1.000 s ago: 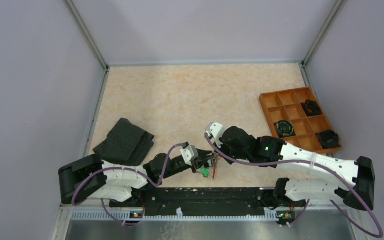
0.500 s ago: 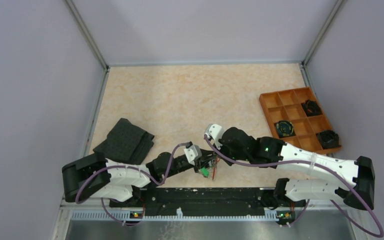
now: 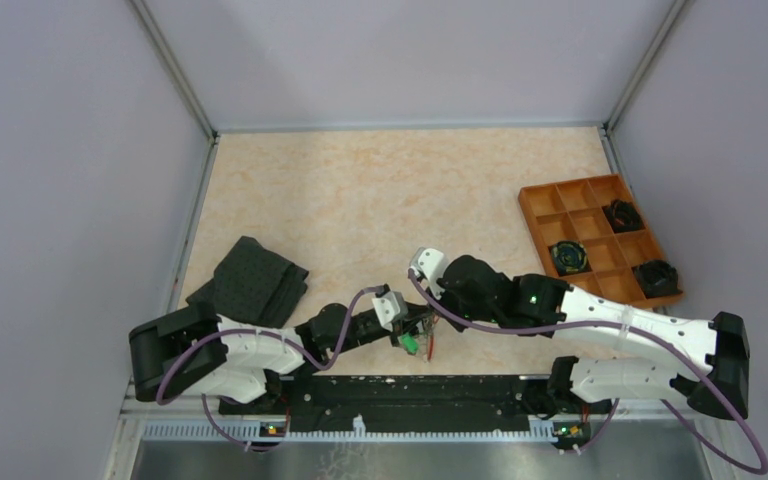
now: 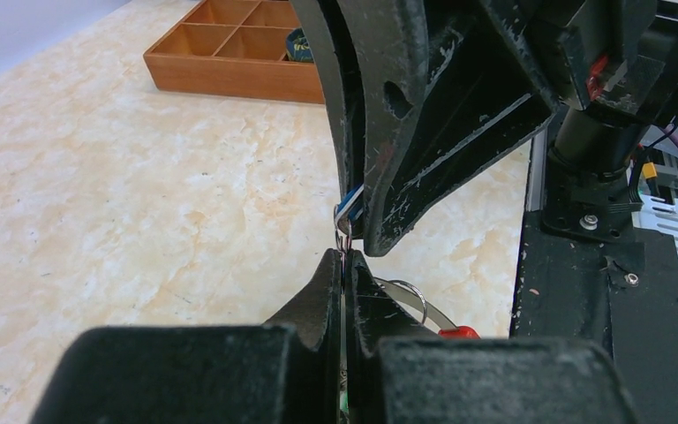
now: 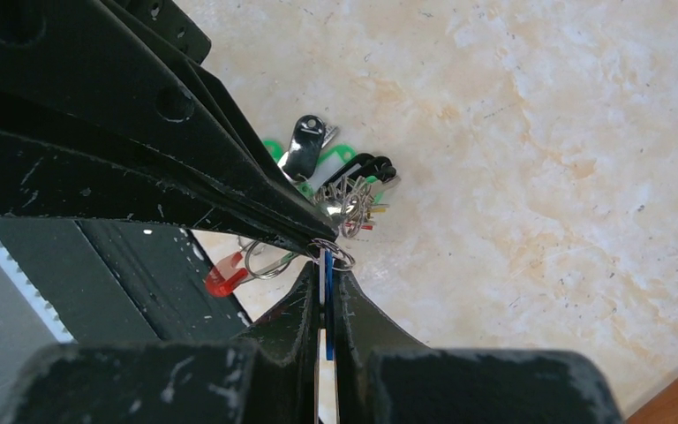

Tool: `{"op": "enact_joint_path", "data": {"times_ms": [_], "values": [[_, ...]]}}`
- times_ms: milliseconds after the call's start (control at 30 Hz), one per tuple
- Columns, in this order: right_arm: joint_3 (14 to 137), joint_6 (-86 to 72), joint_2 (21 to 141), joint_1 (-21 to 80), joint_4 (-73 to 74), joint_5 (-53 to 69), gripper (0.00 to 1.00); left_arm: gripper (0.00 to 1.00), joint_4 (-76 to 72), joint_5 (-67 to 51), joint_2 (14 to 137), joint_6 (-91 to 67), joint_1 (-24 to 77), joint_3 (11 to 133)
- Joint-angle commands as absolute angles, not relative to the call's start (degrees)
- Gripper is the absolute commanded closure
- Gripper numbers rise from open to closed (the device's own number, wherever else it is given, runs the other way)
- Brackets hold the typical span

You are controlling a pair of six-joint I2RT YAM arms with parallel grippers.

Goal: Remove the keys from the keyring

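Note:
The two grippers meet tip to tip near the table's front edge. My left gripper (image 3: 419, 322) is shut on the thin wire of the keyring (image 4: 342, 237), also seen in its own view (image 4: 344, 257). My right gripper (image 3: 430, 312) is shut on a blue key (image 5: 326, 269), whose small split ring (image 5: 335, 253) sits at its tips (image 5: 327, 263). The other keys (image 5: 331, 172), green and black headed, hang in a bunch below the left fingers (image 5: 185, 168). The red sleeve (image 5: 221, 278) shows beside them. Green key heads (image 3: 412, 344) show in the top view.
An orange compartment tray (image 3: 545, 205) holding black coiled objects (image 3: 568, 257) stands at the right. A folded black cloth (image 3: 250, 283) lies at the left. The black base rail (image 3: 410, 390) runs along the front edge just below the grippers.
The left arm's rear links have shifted slightly to the right. Both grippers and the key bunch stay in nearly the same place.

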State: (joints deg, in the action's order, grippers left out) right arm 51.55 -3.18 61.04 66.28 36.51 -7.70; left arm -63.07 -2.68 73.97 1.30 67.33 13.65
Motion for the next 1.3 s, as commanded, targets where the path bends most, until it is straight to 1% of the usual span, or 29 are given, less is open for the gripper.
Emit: {"op": "enact_joint_path", "data": {"times_ms": [0,167,1267], "values": [[53.55,-4.93,59.57,66.97,35.83,-12.00,1.00,1.00,-66.49,-2.92,74.15,1.89,67.59,14.76],[52.04,-7.89,58.65,66.93,37.19,-15.92,1.00,1.00,-67.02,-2.68,73.20,1.75,67.59,14.04],[48.95,-9.76,60.93,66.70,36.04,-15.82,1.00,1.00,-68.76,-0.52,69.79,1.13,67.59,11.74]]}}
